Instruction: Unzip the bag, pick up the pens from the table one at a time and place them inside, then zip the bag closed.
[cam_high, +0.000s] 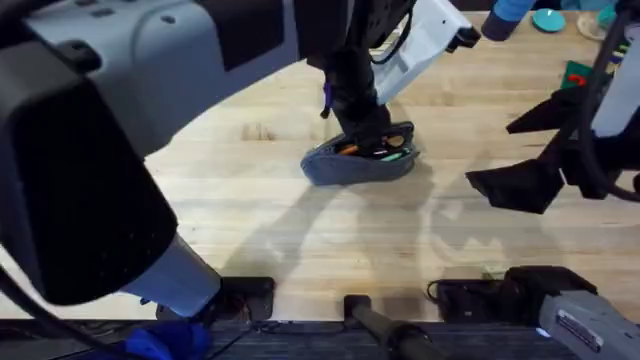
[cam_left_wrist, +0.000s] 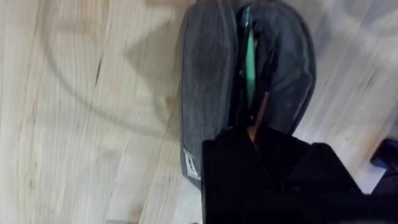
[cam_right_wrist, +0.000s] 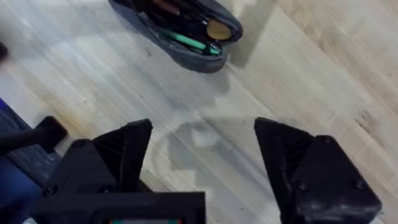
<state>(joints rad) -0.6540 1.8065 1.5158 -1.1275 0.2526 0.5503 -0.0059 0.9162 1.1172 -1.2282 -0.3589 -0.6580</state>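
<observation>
Wooden table (cam_high: 250, 230): one bag (cam_high: 345, 168) unzipped, pens (cam_right_wrist: 186, 40) inside; left jaws unclear, right jaws wide, empty

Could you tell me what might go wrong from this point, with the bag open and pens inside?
The bag lies unzipped with a green pen and an orange pen near the opening; zipping could snag them. The left gripper sits on the bag's end, so pulling may drag the unanchored bag across the table. The right gripper hovers open and apart.

The left hand (cam_high: 385, 135) covers the bag's (cam_high: 345, 168) far end, so its fingers and the pens' (cam_left_wrist: 249, 62) lower ends stay hidden.
</observation>
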